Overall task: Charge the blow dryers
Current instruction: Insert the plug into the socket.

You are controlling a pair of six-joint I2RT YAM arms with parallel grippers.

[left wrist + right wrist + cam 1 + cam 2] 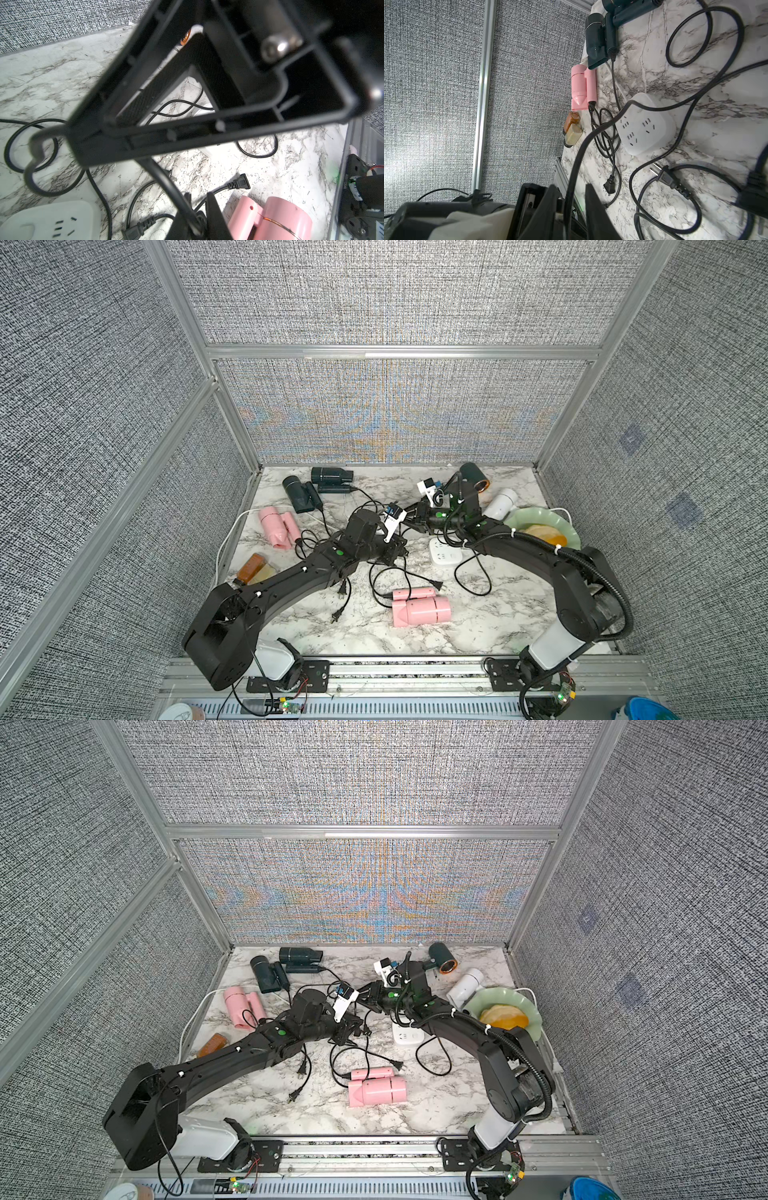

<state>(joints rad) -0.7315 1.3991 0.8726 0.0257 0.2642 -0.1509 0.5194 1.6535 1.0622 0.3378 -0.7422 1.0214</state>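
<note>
Six blow dryers lie unpowered on a marble-patterned surface [498,614], and none appears to be plugged in yet. At far left sits an amber bottle [251,568], with a pink dryer [274,526] just behind it. Further back are the first teal dryer [301,495] and the second teal dryer [330,476]. The right wrist view shows a white power strip [645,124] near that pink dryer, every visible socket empty.

Over the middle of the surface, the left pincer [198,199] is clamped on a black cord [164,176]. At least three loose plugs [340,590] lie toward the front edge, in no socket. The front pink dryer [422,608] rests beside them, its cord trailing.

A second power strip [444,558], partly under the right arm, shows no plug in the sockets that can be seen. The right pincer [571,188] faces the left one at close quarters. Its jaws stand narrowly apart around a length of cord [580,145], with a gap on one side, so it has no grip. Which dryer that cord serves cannot be told.

At rear right, the copper-ringed green dryer [473,475] and the white dryer [500,504] lie beside a green plate [571,533]. Judged from this, all six connections remain to be made.
</note>
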